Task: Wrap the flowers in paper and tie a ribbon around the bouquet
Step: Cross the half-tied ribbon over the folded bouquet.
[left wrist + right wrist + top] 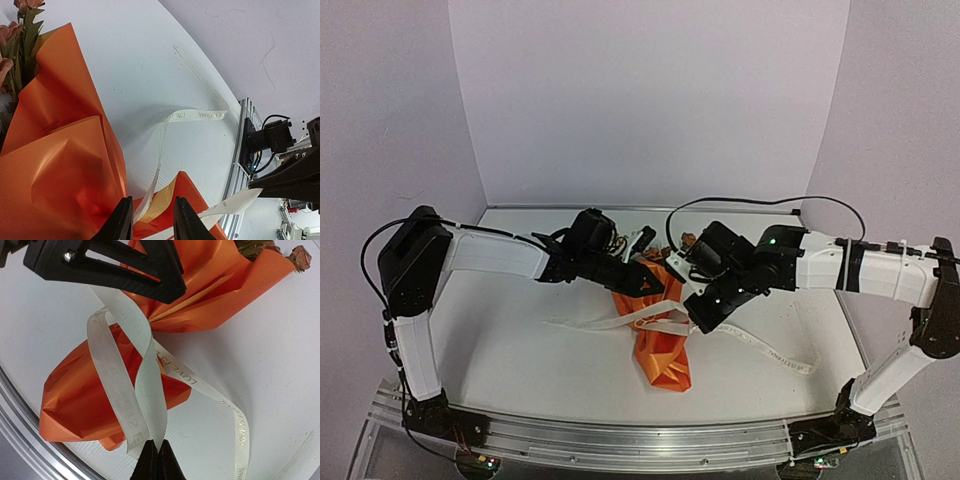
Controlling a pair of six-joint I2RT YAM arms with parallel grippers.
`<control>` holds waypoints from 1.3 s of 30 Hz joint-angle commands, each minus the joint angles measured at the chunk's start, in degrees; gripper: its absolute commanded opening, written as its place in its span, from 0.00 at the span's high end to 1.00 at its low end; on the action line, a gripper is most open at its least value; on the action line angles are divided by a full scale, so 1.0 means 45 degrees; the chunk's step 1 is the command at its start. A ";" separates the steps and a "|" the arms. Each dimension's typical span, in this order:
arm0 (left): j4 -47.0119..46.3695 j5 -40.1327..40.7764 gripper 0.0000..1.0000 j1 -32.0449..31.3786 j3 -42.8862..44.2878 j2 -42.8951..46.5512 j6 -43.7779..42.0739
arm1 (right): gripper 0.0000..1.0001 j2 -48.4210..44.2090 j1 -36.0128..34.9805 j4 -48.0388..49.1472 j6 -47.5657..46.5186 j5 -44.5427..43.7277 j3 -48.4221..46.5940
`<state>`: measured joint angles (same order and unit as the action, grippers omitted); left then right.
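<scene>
- Two strands to sort. Left jaws first?
- Narrow but not shut, and a gap shows between the fingers [121, 220]. One strand of the ribbon [197, 115] runs through that gap, with a yellow edge of the paper [60, 165] right beside it.
- Risk?
- Pinching paper along with ribbon. Best to nip only the strand and keep the paper edge out of the gap.
- Bouquet?
- The bouquet [660, 345] lies on the bench [150, 60], under and just ahead of the left jaws. The flowers [22, 30] sit at the end far from them.
- Right jaws?
- Pinched tight on the ribbon, two strands meeting at the tips. The ribbon crosses itself just ahead of them, over the orange wrap. It looks like a loose loop, no knot yet.
- So how to do it well?
- My guess: the right jaws hold tension, the left take their strand firmly, then both pull apart level. That way the crossing cinches on the cone's narrow part and doesn't slide off the tail. Spare ribbon trails beyond the right jaws on the bench, so watch for snags.
</scene>
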<state>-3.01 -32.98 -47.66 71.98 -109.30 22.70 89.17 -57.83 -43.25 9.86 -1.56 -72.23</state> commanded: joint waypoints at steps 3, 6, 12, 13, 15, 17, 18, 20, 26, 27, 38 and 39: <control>0.0321 -0.0353 0.71 -0.0191 0.0950 -0.0394 -0.0455 | 1.00 -0.0440 0.0054 -0.0926 -0.0969 -0.0521 -0.0702; 0.0582 -0.0298 0.71 -0.0351 0.1182 -0.0583 -0.0627 | 1.00 -0.0453 0.0054 -0.1017 -0.1036 -0.0491 -0.0420; 0.0862 -0.0349 0.76 -0.0625 0.1105 -0.0643 -0.0737 | 1.00 -0.0733 0.0057 -0.0998 -0.0754 -0.0122 0.0467; 0.0949 -0.0335 0.77 -0.0663 0.1046 -0.0624 -0.0746 | 1.00 -0.0715 0.0055 -0.0937 -0.0616 -0.0030 0.0587; 0.0943 -0.0324 0.80 -0.0738 0.0915 -0.0575 -0.0747 | 1.00 -0.0638 0.0057 -0.0724 -0.0314 0.0036 0.0885; 0.0953 -0.0271 0.82 -0.0809 0.0791 -0.0548 -0.0747 | 1.00 -0.0553 0.0040 -0.0439 -0.0033 -0.0008 0.1164; 0.0946 -0.0288 0.83 -0.0843 0.0750 -0.0564 -0.0747 | 1.00 -0.0511 0.0041 -0.0302 0.0117 -0.0019 0.1309; 0.0999 -0.0291 0.86 -0.0919 0.0726 -0.0611 -0.0775 | 1.00 -0.0358 0.0051 -0.0112 0.0348 -0.0146 0.1482; 0.1342 -0.0338 0.91 -0.1060 0.0788 -0.0685 -0.1025 | 0.99 0.0127 0.0051 0.0102 0.0877 -0.1149 0.1795; 0.1443 -0.0362 0.92 -0.1083 0.0816 -0.0717 -0.1099 | 0.99 0.0192 0.0061 0.0131 0.0969 -0.1222 0.1868; 0.1862 -0.0725 1.00 -0.1295 0.0631 -0.0715 -0.1597 | 0.87 0.0115 0.0078 0.0722 0.1959 -0.1313 0.2561; 0.1918 -0.0735 1.00 -0.1316 0.0671 -0.0763 -0.1637 | 0.83 0.0024 0.0085 0.0730 0.2075 -0.1298 0.2573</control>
<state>4.49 -34.91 -53.07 74.87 -112.43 17.47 90.30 -57.76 -41.38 16.28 -5.98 -61.25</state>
